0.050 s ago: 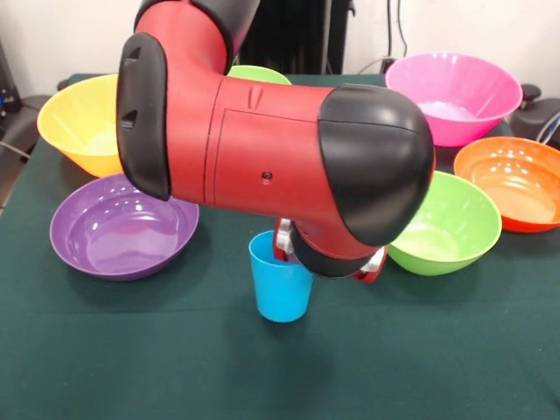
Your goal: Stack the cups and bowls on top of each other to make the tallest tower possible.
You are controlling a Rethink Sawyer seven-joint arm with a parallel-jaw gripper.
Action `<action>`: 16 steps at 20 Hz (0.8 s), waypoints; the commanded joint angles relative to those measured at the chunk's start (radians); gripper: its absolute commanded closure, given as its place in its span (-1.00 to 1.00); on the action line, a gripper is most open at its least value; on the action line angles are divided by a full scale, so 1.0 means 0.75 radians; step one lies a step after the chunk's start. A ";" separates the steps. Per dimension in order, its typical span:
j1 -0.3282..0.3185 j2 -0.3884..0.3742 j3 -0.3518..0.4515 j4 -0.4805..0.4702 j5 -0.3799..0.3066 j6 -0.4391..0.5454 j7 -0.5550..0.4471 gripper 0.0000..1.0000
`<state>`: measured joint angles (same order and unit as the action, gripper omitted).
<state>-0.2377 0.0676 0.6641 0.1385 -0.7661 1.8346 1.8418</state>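
- Front view, arm: the red and black arm (271, 149) fills the middle of the frame, its wrist end hanging low over the green table (131, 359).
- Gripper: hidden behind the black wrist housing. Only red and silver parts show under the wrist, just behind the cup. Cannot tell whether it is open, closed or holding anything.
- Sky-blue cup (280, 278): upright on the table, mouth up, near the centre, directly in front of and partly below the wrist. Contact between cup and arm cannot be judged.
- Purple bowl (122, 226): to the picture's left of the cup, apart from it, upright and empty.
- Yellow-orange bowl (83, 127): behind the purple bowl, partly covered by the arm.
- Lime green bowl (448, 223): to the picture's right of the cup, partly behind the wrist. A second lime green rim (258, 74) shows above the arm.
- Pink bowl (455, 96) and orange bowl (514, 179): far right, the orange one cut by the frame edge.
- Red cup and small bowls: not seen; possibly hidden by the arm.
- Progress (judgement): no tower visible; nothing stands on anything else.
- Risk: the wrist sits very close to the light cup, so a sideways move could tip it or push it away.
- Risk: the arm's bulk near the lime green bowl could nudge that bowl on descent.
- Risk: a cup is a narrow base, so a wide bowl set on it may slide off.
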 commanded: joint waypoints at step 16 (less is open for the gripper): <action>-0.049 0.013 0.363 0.071 -0.361 0.161 -0.201 1.00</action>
<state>-0.2510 0.0647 0.7991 0.1434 -0.8921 1.8558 1.8418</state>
